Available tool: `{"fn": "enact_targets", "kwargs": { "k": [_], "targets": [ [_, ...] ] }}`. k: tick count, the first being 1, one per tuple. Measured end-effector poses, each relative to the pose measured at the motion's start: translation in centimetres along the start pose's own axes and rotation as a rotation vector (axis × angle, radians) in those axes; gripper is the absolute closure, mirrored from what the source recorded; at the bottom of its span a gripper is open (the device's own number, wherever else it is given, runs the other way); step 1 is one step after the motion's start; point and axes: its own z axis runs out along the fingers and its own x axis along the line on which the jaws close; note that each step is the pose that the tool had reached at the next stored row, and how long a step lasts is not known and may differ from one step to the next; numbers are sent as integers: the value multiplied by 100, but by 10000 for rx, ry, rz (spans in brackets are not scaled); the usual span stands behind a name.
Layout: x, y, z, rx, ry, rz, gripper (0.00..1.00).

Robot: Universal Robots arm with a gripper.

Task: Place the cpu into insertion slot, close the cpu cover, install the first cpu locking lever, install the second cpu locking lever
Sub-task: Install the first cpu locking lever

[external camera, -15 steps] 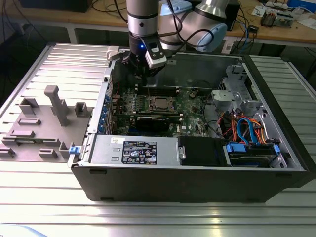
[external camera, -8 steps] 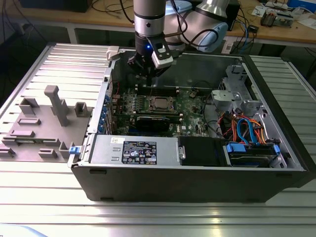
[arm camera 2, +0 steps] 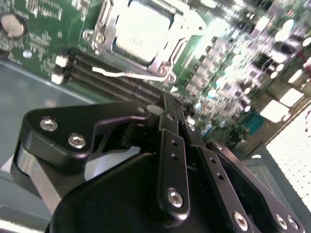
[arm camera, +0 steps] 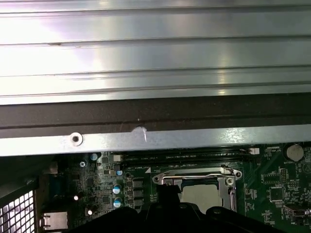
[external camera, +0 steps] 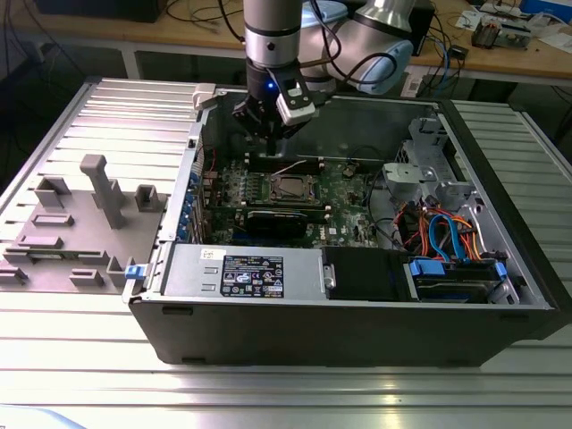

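The cpu (arm camera 2: 138,29) lies pale and flat in the insertion slot (external camera: 290,188) on the green board. The silvery cpu cover (arm camera 2: 163,60) sits down around it, framing its face. A thin pale locking lever (arm camera 2: 126,74) runs beside the socket over the memory slots; in the exterior view it shows as a slanted line (external camera: 288,167). My gripper (external camera: 271,141) hangs above the board just behind the socket, near that lever. Its black fingers (arm camera 2: 171,145) meet at the tip, shut with nothing between them (arm camera 2: 169,100). The first wrist view shows the cover (arm camera: 167,177) past the case wall.
The open computer case (external camera: 357,331) stands on a ribbed metal table. A silvery power supply (external camera: 255,273) with a black label fills its front. Drive bays with orange and blue cables (external camera: 447,237) are at the exterior view's right. A grey fixture (external camera: 89,219) stands outside, left. A long black card (external camera: 284,221) lies before the socket.
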Motion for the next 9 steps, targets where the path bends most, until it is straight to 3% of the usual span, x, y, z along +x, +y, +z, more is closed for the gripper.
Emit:
{"fn": "enact_targets", "kwargs": {
  "k": [1,2,9],
  "targets": [
    [-2,-5,1,-204,9,8,89],
    [-3,-5,3,-233,10,10,89],
    [-70,-4,48,-232,12,11,89]
  ]
}}
